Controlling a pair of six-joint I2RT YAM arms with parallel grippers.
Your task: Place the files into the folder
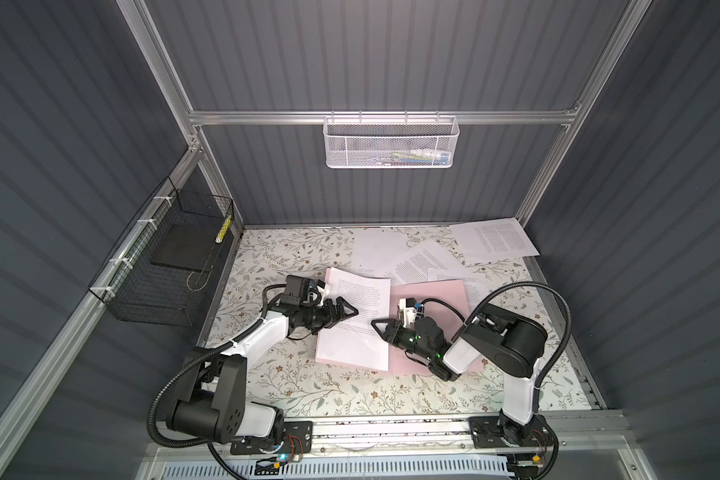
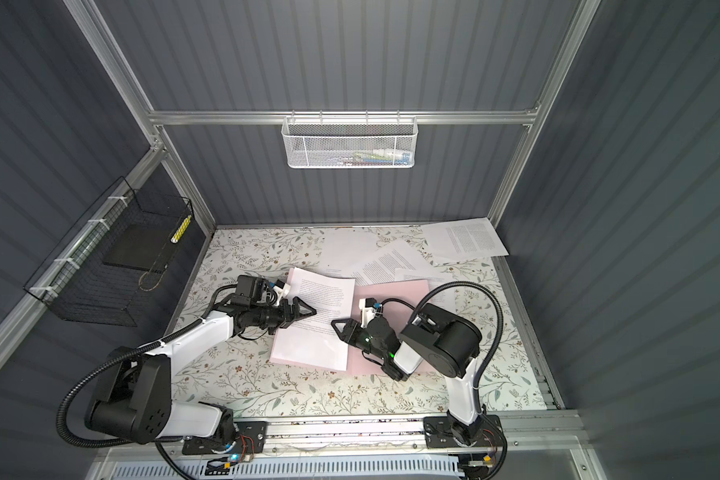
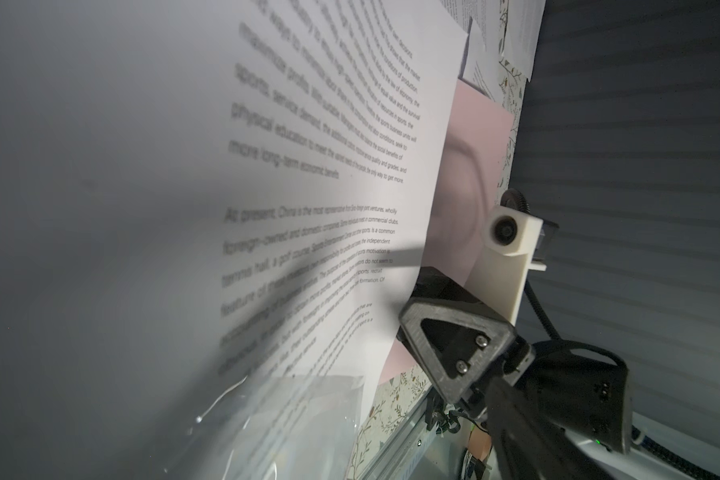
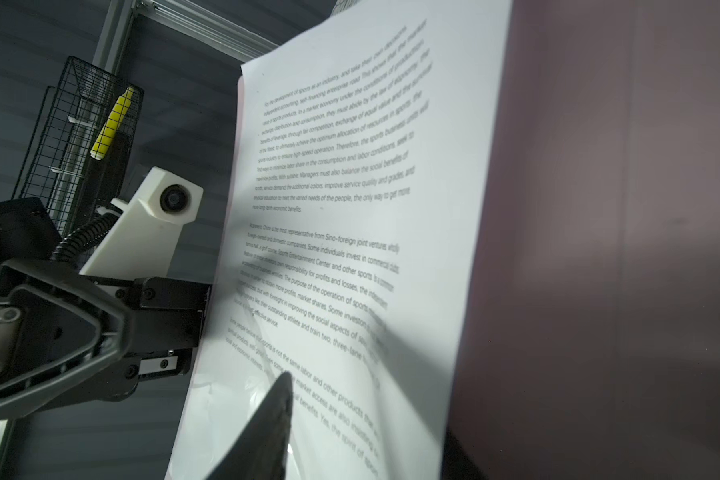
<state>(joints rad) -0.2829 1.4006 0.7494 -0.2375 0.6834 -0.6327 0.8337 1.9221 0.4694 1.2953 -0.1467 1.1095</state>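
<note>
The pink folder (image 1: 433,299) (image 2: 395,299) lies open on the table. One of the files, a white printed sheet (image 1: 350,349) (image 2: 308,345) (image 3: 329,124) (image 4: 350,166), lies on its left half. The folder's pink right half (image 4: 599,208) (image 3: 474,137) is bare. My left gripper (image 1: 352,311) (image 2: 310,311) reaches over the sheet's left edge, open. My right gripper (image 1: 376,325) (image 2: 336,325) faces it over the sheet's right edge, with its fingers (image 4: 267,424) apart and the paper's edge between them. More files (image 1: 495,239) (image 1: 420,259) lie loose at the back right.
A black wire basket (image 1: 163,274) on the left wall holds a flat black slab (image 1: 181,245) and a yellow marker (image 4: 111,124). A white mesh basket (image 1: 391,141) hangs on the back wall. The floral table (image 1: 287,382) runs to a metal rail in front.
</note>
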